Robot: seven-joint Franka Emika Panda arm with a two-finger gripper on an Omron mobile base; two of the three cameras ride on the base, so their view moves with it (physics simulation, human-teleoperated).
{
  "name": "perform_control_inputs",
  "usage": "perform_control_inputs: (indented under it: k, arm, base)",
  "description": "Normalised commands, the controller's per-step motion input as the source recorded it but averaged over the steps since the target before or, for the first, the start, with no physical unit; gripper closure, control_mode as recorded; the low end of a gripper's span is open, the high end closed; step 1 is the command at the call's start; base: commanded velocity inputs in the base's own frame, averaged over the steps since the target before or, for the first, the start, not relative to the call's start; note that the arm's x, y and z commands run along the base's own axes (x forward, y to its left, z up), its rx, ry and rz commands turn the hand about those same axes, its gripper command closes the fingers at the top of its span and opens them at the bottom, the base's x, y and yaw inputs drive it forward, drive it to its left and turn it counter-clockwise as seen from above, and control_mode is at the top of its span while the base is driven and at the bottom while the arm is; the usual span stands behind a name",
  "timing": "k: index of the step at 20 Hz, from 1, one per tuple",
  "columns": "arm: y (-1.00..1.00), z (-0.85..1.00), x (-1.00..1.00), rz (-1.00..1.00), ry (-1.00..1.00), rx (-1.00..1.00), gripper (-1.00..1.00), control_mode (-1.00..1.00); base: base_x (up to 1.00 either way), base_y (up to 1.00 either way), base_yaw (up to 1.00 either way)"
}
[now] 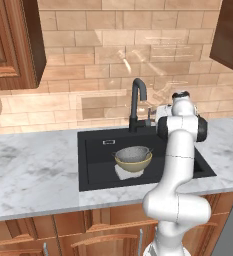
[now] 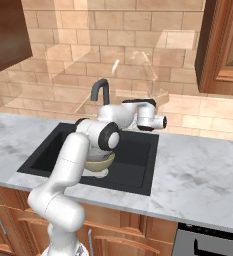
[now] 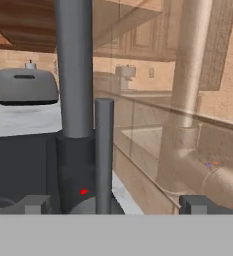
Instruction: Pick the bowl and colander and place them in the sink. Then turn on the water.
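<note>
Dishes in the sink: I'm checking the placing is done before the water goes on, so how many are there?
2. The colander sits nested inside the bowl, near the middle of the sink. A white cloth shows beneath them.

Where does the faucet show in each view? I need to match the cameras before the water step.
Left base view: the faucet stands at centre, behind the sink, left of the gripper.
Right base view: left of centre, its curved top above the arm.
Hand view: close up, left of centre.
Shared landmark: the sink's black rim.
</note>
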Motion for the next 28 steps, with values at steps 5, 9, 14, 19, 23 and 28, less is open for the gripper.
perform_control_inputs:
  k: [5, 9, 14, 19, 23, 28]
  arm:
    - [0.0, 0.0, 0.67, -0.02, 0.0, 0.0, -1.0, -1.0]
    - [0.01, 0.0, 0.47, -0.04, 0.0, 0.01, -1.0, -1.0]
    - [0.0, 0.22, 0.22, -0.04, 0.04, 0.09, -1.0, -1.0]
    - [0.0, 0.32, 0.47, -0.01, 0.09, 0.07, -1.0, -1.0]
    - [0.0, 0.09, 0.78, -0.04, 0.17, 0.05, -1.0, -1.0]
    - [0.0, 0.22, 0.68, -0.03, 0.14, 0.05, -1.0, -1.0]
  base:
    - [0.0, 0.0, 0.0]
    - [0.0, 0.0, 0.0]
    - [0.0, 0.0, 0.0]
    - [0.0, 0.0, 0.0]
    - [0.0, 0.0, 0.0]
    - [0.0, 0.0, 0.0]
